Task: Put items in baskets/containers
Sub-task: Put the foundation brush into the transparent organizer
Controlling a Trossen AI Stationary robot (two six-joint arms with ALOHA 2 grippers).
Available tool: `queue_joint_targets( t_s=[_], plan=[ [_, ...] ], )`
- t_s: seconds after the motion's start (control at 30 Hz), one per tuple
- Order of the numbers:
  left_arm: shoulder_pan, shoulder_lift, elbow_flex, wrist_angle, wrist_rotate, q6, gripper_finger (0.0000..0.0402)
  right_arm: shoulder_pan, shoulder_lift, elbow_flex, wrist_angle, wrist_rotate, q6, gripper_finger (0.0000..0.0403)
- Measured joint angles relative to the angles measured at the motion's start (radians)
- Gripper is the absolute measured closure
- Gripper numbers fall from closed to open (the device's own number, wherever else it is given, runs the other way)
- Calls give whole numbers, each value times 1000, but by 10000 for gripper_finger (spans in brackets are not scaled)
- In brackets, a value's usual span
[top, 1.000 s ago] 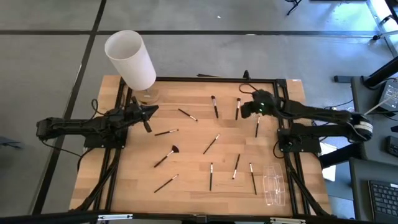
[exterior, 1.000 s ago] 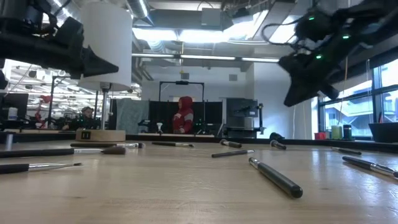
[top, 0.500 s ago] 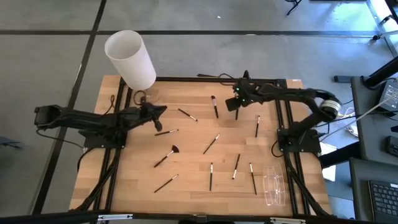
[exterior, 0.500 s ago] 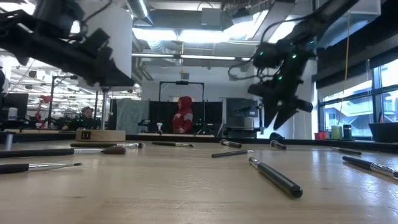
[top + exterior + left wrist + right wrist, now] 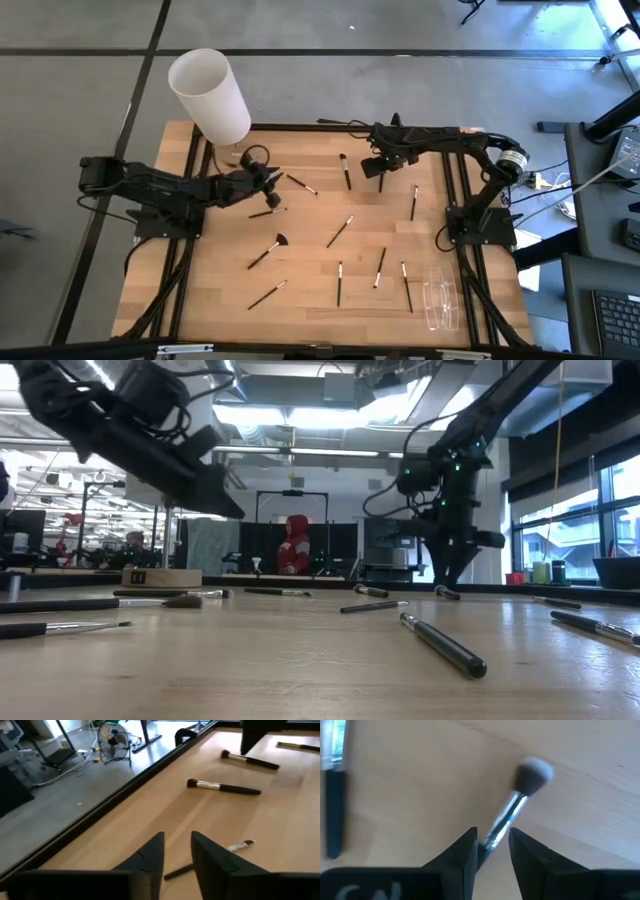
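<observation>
No brush is seen inside the transparent holder, which lies at the near right corner of the wooden table — so the task is judged to be only at its beginning. About a dozen makeup brushes are scattered flat over the table, among them the fan-head brush near the middle and three thin brushes just left of the holder.

The right gripper is lowered at the far right part of the table over a round-head brush; its fingers are spread, with the silvery ferrule between them, and it cannot be told if they touch it yet. The left gripper hangs over the far left part, its fingers also apart and holding nothing — a thin brush lies just beyond them. All brushes are judged left to be moved.
</observation>
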Motion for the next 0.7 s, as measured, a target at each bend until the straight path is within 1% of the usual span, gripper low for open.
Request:
queue_joint_targets(
  t_s=[0.1,0.17,0.27,0.37,0.47,0.57,0.63,0.7],
  plan=[
    [28,46,33,0,20,-6,273,-31,37,0,12,-1,5,291],
    [40,80,50,9,35,-7,265,-47,58,0,34,-8,13,291],
    [45,134,63,37,40,-8,261,-61,78,2,40,-29,15,292],
    [38,183,66,37,41,-52,261,-62,99,5,19,-42,-4,295],
    [6,228,64,30,48,-120,261,-63,111,8,-22,-52,-7,312],
    [-38,266,64,29,43,-146,261,-60,113,8,-59,-52,-8,337],
    [-67,278,64,31,21,-153,261,-53,113,7,-65,-58,-9,351],
    [-95,287,64,29,-5,-160,261,-48,114,5,-61,-64,-17,356]
  ],
)
